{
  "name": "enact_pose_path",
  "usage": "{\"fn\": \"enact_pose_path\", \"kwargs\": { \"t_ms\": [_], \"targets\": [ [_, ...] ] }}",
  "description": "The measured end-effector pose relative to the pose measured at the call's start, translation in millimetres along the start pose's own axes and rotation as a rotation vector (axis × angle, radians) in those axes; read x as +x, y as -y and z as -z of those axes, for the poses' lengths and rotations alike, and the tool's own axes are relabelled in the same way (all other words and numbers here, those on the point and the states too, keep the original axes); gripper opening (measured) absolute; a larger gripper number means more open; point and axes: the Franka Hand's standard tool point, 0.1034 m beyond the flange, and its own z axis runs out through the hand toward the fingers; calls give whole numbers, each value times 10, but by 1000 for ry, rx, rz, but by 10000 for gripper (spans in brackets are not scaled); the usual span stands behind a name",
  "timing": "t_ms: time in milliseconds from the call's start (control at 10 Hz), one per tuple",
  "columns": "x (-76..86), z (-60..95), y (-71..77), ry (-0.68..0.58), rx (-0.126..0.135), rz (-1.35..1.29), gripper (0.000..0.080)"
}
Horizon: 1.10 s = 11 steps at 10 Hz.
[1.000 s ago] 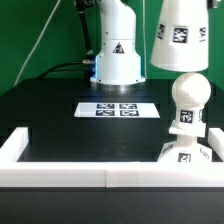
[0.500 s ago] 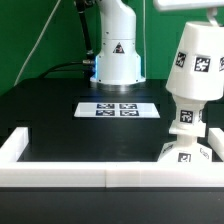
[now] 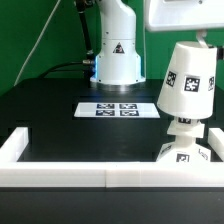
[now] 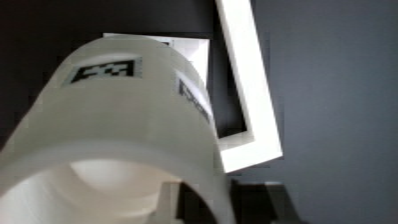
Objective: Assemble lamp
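Shade point(image 3: 188, 83), a white tapered cone with black-and-white square tags, sits tilted at the right of the exterior view, its wide end lowered over the bulb so that only the bulb's lower neck point(image 3: 186, 127) shows beneath the rim. The neck stands on the lamp base point(image 3: 188, 152), a flat angular white part in the lower right corner of the frame, close against the white border wall point(image 3: 60, 171) that runs along the front of the bench point(image 3: 60, 115). The shade leans toward the exterior view's right at its top. Open black bench surface lies to the left of the lamp, reaching to the border wall's left corner; the marker board point(image 3: 118, 108) lies flat at mid-frame, well apart from the base. The white robot pedestal point(image 3: 117, 55) with a triangle sign stands at the upper centre behind it. Part of the arm point(image 3: 184, 14) shows at the upper right edge, just above the shade. In the wrist view the shade point(image 4: 116, 130) fills most of the frame, seen along its side; dark finger parts point(image 4: 263, 199) show beside it at the lower edge. The hand is pinching the shade.
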Motion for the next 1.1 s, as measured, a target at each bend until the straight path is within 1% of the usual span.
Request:
{"fn": "enact_pose_path", "kwargs": {
  "t_ms": [200,300,400,500,600,700,800,900,1000,1100],
  "targets": [
    [17,-111,-63,0,-5,8,44],
    [3,-142,-88,5,-8,5,44],
    [-18,-162,-126,12,-9,-1,118],
    [-23,-147,-156,16,-10,-5,118],
    [-43,-129,-171,26,-12,-6,253],
    [-58,-113,-175,33,-14,-5,436],
    [-85,-111,-184,49,-18,-5,583],
    [-105,-92,-212,65,-22,-7,583],
    [-113,-48,-254,81,-25,-9,677],
    [-131,14,-252,105,-61,-7,677]
  ]
}}
